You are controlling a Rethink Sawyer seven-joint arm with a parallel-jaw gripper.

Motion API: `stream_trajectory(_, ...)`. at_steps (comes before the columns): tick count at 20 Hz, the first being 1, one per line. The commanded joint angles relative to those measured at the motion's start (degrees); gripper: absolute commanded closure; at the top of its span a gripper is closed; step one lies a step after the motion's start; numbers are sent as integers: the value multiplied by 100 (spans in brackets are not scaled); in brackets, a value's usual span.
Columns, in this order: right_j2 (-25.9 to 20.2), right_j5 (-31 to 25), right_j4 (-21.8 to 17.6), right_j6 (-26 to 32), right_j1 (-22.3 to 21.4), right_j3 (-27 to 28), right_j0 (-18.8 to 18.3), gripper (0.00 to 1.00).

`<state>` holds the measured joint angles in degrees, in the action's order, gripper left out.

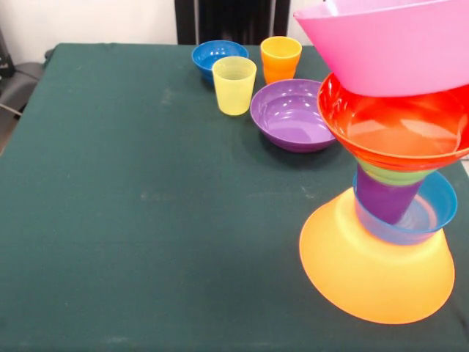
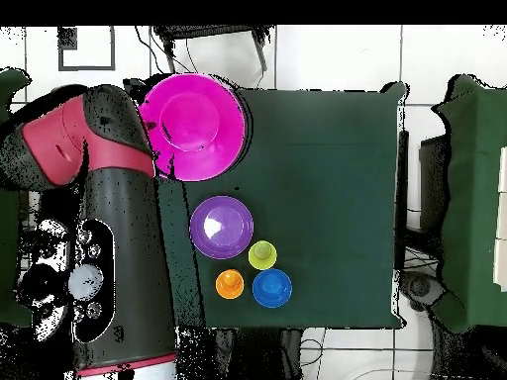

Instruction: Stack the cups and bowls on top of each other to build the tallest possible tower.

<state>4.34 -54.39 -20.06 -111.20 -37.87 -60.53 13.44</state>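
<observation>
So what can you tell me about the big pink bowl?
The pink bowl is big, shiny, see-through plastic with wide sloping sides. It is held right way up over the top of the tower, above the orange-red bowl. It looks a bit tilted in the front view. From overhead it is a bright round circle beside the robot's arm. The gripper holding it can't be seen clearly.

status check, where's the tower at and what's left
End effector not visible. Tower stands, pink bowl still held above it. Purple bowl, dark blue bowl, yellow cup, orange cup loose.
</observation>
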Motion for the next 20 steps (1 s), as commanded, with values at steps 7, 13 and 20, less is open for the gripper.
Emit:
stream_trajectory(7,-513,-991,451,90,357,683,-344,100)
stream_trajectory(13,-569,-1380,405,275,679,1344,-292,100)
stream_trajectory(20,-397,-1797,163,313,1064,2132,-161,100)
